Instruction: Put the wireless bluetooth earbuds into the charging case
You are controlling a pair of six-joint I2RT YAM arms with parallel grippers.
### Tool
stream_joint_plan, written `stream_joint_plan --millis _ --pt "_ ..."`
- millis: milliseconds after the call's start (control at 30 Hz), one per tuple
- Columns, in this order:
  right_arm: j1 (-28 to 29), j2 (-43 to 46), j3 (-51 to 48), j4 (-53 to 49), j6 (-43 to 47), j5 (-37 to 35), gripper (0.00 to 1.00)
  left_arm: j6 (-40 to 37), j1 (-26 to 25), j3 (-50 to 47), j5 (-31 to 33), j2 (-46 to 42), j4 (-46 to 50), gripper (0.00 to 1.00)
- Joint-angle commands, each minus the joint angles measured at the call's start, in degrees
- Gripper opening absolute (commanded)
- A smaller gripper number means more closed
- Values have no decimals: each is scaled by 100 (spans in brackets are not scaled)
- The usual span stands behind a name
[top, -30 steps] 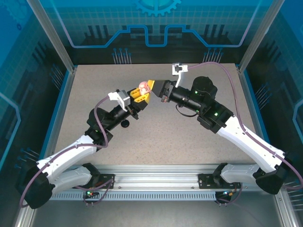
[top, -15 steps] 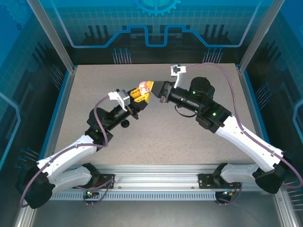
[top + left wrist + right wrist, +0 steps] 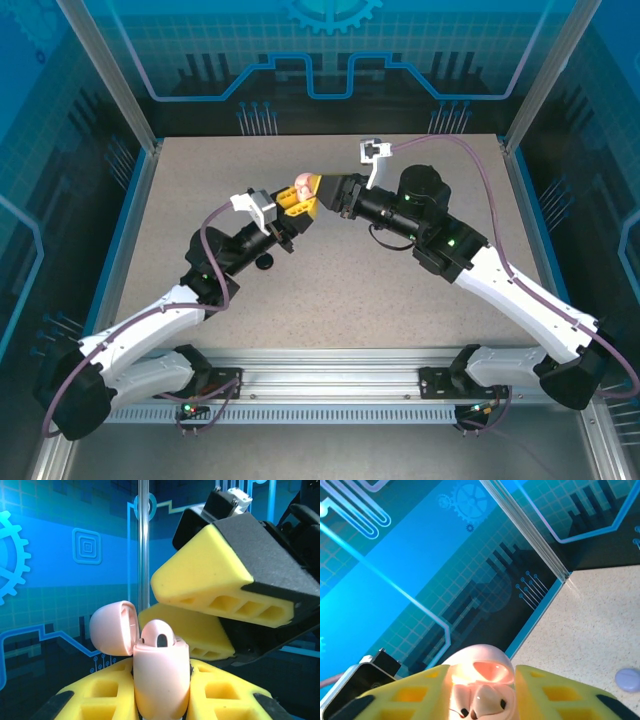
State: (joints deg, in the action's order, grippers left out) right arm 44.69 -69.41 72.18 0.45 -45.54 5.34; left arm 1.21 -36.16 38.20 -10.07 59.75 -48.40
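Blue circuit-patterned panels wall in a speckled beige tabletop (image 3: 350, 300). Above its rear middle, clear of the surface, hangs a pale pink charging case (image 3: 303, 183).

In the left wrist view the case (image 3: 160, 680) stands upright with its lid (image 3: 112, 628) swung open to the left. A pale pink earbud (image 3: 159, 636) sits in the top of the body, its rounded head showing a dark oval spot. The right wrist view looks into the same case (image 3: 480, 672) from the other side. Rounded pink forms with small dark spots lie in the well, but they are cropped at the frame's lower edge (too cut off to count).

The left jaws are clenched on the case body, one yellow foam finger (image 3: 107, 692) pressed against each side of it. The right jaws stand released, holding nothing. From the left wrist, their two yellow fingers (image 3: 210, 575) are splayed apart just above and behind the open case. From the right wrist, they (image 3: 555, 690) frame it on either side; whether they touch it cannot be told.

On the tabletop below the left arm lies a small black round object (image 3: 264, 262). A small lavender disc (image 3: 627, 679) lies on the tabletop at the right edge of the right wrist view, well apart from the case.
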Motion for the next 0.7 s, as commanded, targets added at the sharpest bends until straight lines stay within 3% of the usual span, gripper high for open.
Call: stream_joint_plan --millis 0,100,200,367,667 --pt "72 32 131 -170 121 -163 52 70 -41 184 5 -24 -260 0" --pt "36 155 246 -290 256 -212 68 81 -47 126 38 -20 -235 0" --pt "-31 384 394 -642 438 -378 73 89 -44 53 43 -24 -163 0" --pt "-357 604 741 -1472 711 -451 76 192 -48 -131 -3 17 -127 0" --pt "-1359 -144 1762 -3195 969 442 73 531 -47 -234 -599 292 45 0"
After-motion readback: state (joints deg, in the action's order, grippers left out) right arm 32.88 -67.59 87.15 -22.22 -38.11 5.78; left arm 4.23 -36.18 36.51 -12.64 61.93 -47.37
